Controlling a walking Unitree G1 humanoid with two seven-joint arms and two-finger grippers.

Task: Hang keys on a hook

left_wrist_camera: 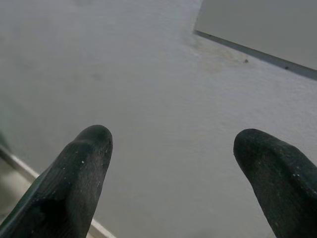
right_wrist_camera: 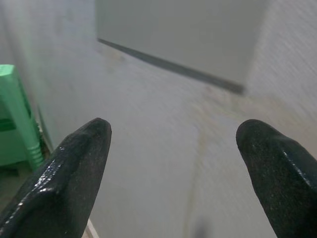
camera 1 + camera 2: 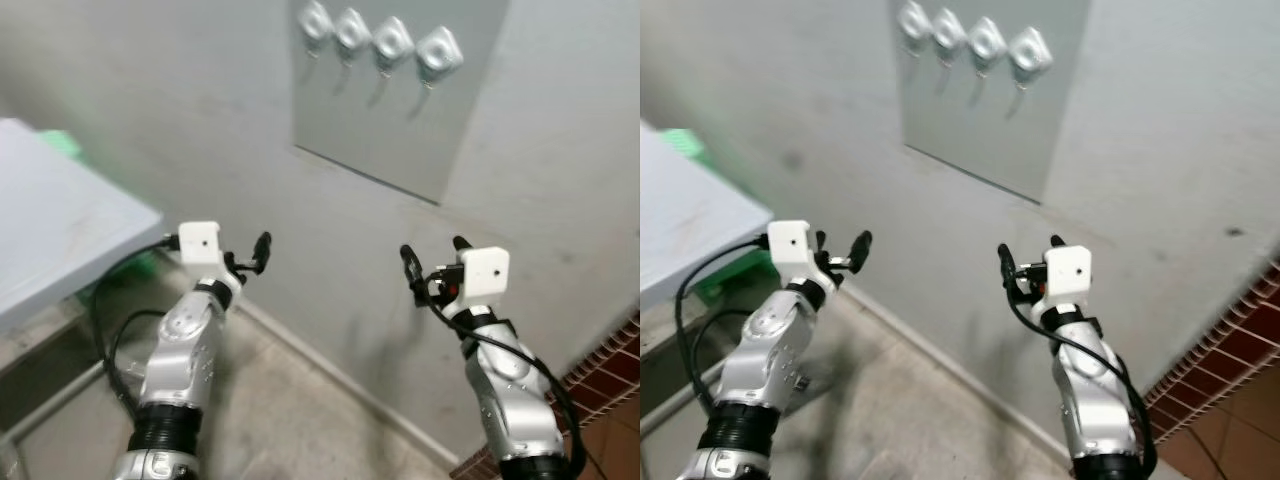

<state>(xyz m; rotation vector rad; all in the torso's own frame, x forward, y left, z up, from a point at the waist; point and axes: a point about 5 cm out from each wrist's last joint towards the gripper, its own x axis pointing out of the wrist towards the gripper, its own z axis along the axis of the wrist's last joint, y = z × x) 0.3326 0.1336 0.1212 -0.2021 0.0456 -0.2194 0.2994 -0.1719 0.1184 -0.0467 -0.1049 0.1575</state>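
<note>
No keys in our claws yet

Biggest risk: we reach for the hooks (image 3: pixel 380 42) with nothing to hang, since no keys are anywhere we can see. Both arms are raised toward the wall, left gripper (image 3: pixel 248 256) and right gripper (image 3: pixel 432 262) spread wide and empty, well below the panel (image 3: pixel 400 130).

No readable text, labels or numbers — views perhaps too blurred.
</note>
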